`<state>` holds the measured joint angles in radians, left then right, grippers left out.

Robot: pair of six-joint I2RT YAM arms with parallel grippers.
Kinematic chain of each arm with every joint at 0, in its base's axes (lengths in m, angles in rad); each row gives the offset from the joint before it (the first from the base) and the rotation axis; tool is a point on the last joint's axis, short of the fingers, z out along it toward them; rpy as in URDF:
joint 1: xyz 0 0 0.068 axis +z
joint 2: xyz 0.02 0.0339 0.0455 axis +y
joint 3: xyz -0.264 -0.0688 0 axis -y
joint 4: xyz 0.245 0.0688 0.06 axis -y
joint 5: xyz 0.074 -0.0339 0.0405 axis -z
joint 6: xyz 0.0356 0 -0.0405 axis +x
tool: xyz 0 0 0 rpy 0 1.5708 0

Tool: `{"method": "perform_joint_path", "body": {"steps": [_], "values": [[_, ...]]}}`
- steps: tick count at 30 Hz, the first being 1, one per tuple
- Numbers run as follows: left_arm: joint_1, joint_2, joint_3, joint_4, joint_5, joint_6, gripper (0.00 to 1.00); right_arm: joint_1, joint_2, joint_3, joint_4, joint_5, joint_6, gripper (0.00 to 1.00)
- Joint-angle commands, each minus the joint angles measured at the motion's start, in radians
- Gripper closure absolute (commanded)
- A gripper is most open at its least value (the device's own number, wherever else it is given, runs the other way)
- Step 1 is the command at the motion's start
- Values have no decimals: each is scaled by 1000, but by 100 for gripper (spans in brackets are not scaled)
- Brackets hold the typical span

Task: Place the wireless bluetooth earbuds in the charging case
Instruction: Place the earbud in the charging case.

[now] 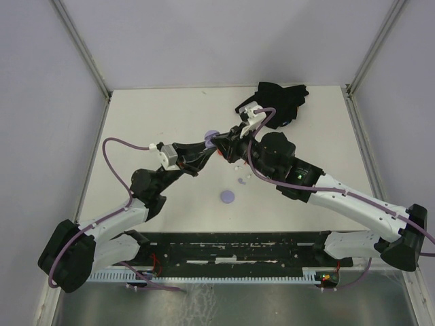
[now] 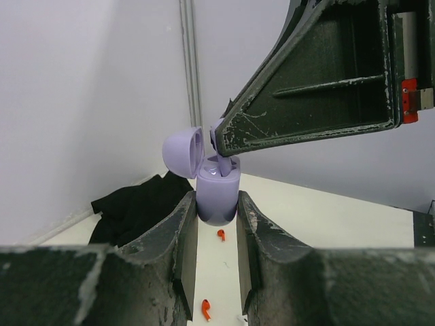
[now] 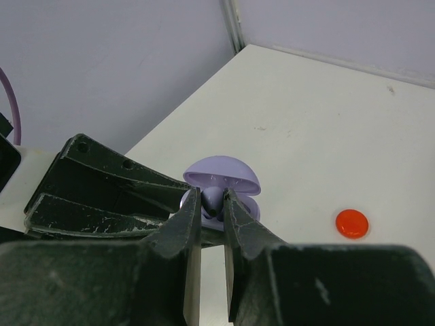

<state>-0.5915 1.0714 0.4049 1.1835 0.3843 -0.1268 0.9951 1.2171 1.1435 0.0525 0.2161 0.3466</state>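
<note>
My left gripper (image 2: 217,205) is shut on the lavender charging case (image 2: 217,195) and holds it upright above the table, with its lid (image 2: 182,151) hinged open. My right gripper (image 3: 212,201) is shut on a lavender earbud (image 3: 213,202) and holds it at the case's open mouth; from the left wrist view the bud (image 2: 221,163) reaches into the case. From above both grippers meet at the case (image 1: 212,138). Two red earbuds (image 2: 221,235) (image 2: 206,310) lie on the table below. White earbuds (image 1: 242,178) lie near the middle.
A lavender disc (image 1: 227,196) lies in front of the white buds. A red disc (image 3: 351,223) lies on the table to the right of the case. A black cloth (image 1: 282,100) is bunched at the back right, near the wall.
</note>
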Motion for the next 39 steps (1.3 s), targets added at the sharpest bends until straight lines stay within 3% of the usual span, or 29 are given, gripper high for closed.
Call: {"method": "perform_joint_path", "body": {"steps": [1, 24, 31, 39], "values": [[-3, -9, 39, 51, -76, -24, 97, 5, -13, 3, 5, 15, 2, 86], [-4, -13, 3, -10, -63, 10, 97, 13, -4, 101, -116, -43, 33, 54], [-2, -13, -11, -23, -33, -20, 97, 9, -30, 184, -270, 18, -62, 40], [-2, 5, -17, -1, 19, -71, 97, -25, -2, 249, -450, 115, -105, 37]]}}
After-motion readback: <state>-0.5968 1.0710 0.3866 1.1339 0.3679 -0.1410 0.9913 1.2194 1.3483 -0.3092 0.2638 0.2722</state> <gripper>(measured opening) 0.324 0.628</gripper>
